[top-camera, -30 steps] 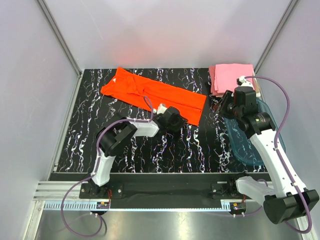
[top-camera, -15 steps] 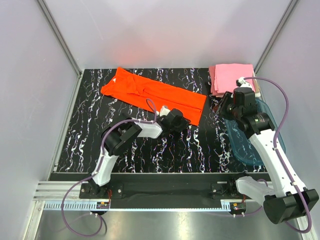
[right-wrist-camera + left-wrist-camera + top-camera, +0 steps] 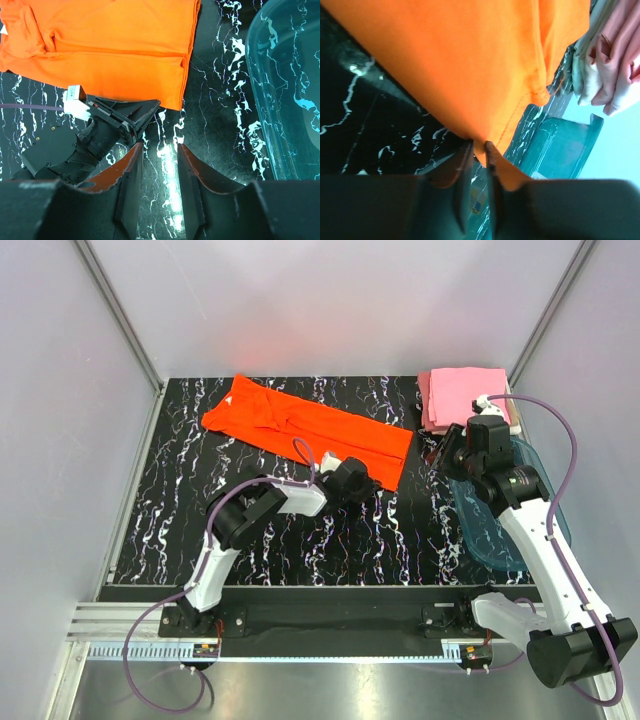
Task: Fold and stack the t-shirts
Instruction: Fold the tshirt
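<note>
One orange shirt [image 3: 310, 430] was laid flat on the desk [image 3: 200, 500], long axis far-left to near-right, its near-right corner pinched by the left claw [image 3: 479, 146]. Right claw [image 3: 159, 146] was held half-open, empty. Pink pile [image 3: 463, 392] was stacked far-right, count unclear.

Top view: right arm [image 3: 535, 530] hides part of teal tub [image 3: 478, 528]. Left hand [image 3: 368, 482] covers orange t-shirt [image 3: 320, 430] near corner; grip unclear.

A black tabletop with white marble veining [image 3: 170, 500] is enclosed by plain pale grey wall panels [image 3: 330, 300] joined at aluminium corner posts [image 3: 116, 310], with a brushed metal ledge [image 3: 330, 690] along its near edge, under even diffuse light.
</note>
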`<state>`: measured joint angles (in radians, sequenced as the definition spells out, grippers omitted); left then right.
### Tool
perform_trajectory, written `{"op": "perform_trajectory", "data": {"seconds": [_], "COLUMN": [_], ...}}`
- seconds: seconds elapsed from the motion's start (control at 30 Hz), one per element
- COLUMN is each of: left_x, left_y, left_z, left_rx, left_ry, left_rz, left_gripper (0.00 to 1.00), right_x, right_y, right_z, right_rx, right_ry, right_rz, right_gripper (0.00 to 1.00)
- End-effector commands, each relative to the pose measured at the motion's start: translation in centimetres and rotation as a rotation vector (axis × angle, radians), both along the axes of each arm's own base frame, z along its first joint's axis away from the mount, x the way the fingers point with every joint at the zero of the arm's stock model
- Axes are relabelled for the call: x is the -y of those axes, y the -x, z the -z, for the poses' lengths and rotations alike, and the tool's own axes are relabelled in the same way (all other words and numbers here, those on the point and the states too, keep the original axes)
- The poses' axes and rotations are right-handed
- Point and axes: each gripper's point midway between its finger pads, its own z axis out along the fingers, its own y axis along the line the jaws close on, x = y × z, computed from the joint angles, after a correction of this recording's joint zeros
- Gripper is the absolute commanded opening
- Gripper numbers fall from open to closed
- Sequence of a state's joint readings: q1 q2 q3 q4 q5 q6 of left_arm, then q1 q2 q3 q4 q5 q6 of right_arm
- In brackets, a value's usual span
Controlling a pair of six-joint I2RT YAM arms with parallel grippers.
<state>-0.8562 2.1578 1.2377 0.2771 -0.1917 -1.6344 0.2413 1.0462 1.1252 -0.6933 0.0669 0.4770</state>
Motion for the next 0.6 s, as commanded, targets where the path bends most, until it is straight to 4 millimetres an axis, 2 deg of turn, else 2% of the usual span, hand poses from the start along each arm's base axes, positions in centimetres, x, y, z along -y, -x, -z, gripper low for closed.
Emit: {"op": "perform_trajectory", "data": {"seconds": [0.0,0.03,0.07,0.17,0.2,0.27,0.3,0.33,0.43,0.47,0.5,0.53,0.57], "left_x": [-0.2,-0.1,-0.1,0.0,0.1,-0.4,-0.4,-0.6,-1.7,-2.8,-3.1,-3.8,-5.5], "left_y": [-0.6,-0.5,-0.5,0.0,0.4,1.4,1.9,2.4,5.0,6.1,7.0,8.0,9.5], "left_z": [-0.2,-0.6,-0.7,-1.7,-2.4,-1.9,-2.8,-2.8,-2.8,-1.7,-2.7,-2.5,-0.9], "left_rx": [0.028,0.038,0.044,0.075,0.086,0.081,0.095,0.102,0.093,0.072,0.082,0.072,0.041], "left_ry": [-0.011,-0.010,-0.011,-0.016,-0.016,-0.058,-0.058,-0.080,-0.109,-0.144,-0.144,-0.165,-0.202], "left_rz": [-0.026,-0.022,-0.016,0.017,0.030,0.063,0.080,0.100,0.187,0.208,0.228,0.259,0.274], "left_gripper": [0.14,0.04,0.00,0.00,0.00,0.00,0.00,0.00,0.00,0.00,0.00,0.00,0.00], "right_x": [0.2,0.2,0.1,-0.1,-0.1,-0.1,-0.1,-0.1,-0.2,-0.2,-0.3,-0.4,-0.4], "right_y": [-0.1,0.0,-0.1,0.0,0.0,0.0,0.0,0.1,0.3,0.4,0.5,0.7,0.7], "right_z": [-0.8,-0.9,-0.8,-0.9,-0.8,-0.8,-0.7,-0.7,-0.4,-0.3,0.0,0.0,0.2], "right_rx": [0.033,0.032,0.032,0.031,0.028,0.026,0.023,0.022,0.010,0.006,-0.003,-0.003,-0.008], "right_ry": [-0.014,-0.017,-0.019,-0.030,-0.031,-0.031,-0.031,-0.030,-0.030,-0.030,-0.031,-0.033,-0.035], "right_rz": [0.017,0.018,0.016,0.012,0.009,0.009,0.008,0.007,0.002,0.001,-0.007,-0.012,-0.015], "right_gripper": [0.41,0.41,0.41,0.41,0.41,0.41,0.41,0.41,0.41,0.42,0.42,0.42,0.42]}}
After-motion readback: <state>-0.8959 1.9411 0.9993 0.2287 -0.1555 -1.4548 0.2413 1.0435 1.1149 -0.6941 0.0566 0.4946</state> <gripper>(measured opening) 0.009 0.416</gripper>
